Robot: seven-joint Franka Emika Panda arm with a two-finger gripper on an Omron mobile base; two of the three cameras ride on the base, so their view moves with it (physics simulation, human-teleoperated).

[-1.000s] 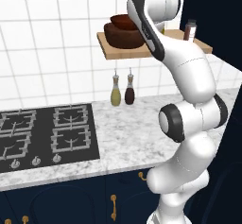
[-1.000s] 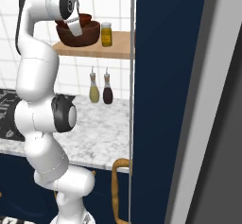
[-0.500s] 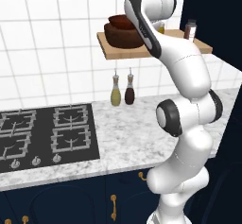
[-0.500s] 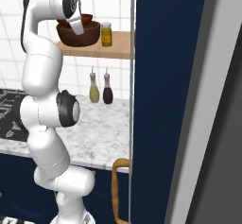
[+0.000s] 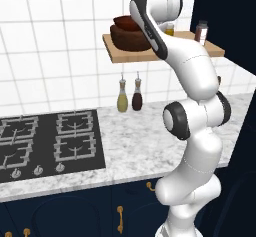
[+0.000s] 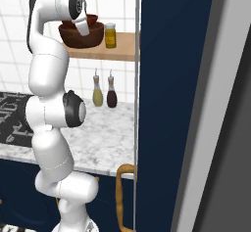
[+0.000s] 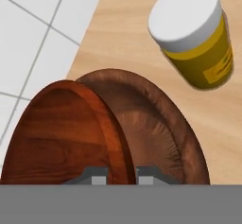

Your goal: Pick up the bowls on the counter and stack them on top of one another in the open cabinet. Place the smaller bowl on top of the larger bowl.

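Observation:
The larger bowl, dark brown and deep, stands on the light-tan shelf of the open cabinet. The smaller bowl, reddish-brown, lies tilted inside it, leaning toward the tiled wall. My gripper is shut on the smaller bowl's rim, one fingertip on each side. From the left base, the smaller bowl rises out of the larger bowl on the shelf. From the right base, the gripper hangs in front of the larger bowl.
A yellow jar with a white lid stands on the shelf close beside the bowls, and a dark spice jar further right. Two oil bottles stand on the marbled counter by the black hob. A navy cabinet side borders the shelf.
The hand has shifted slightly forward, toward the tiled wall, and the elbow has swung; the smaller bowl stays held over the larger bowl.

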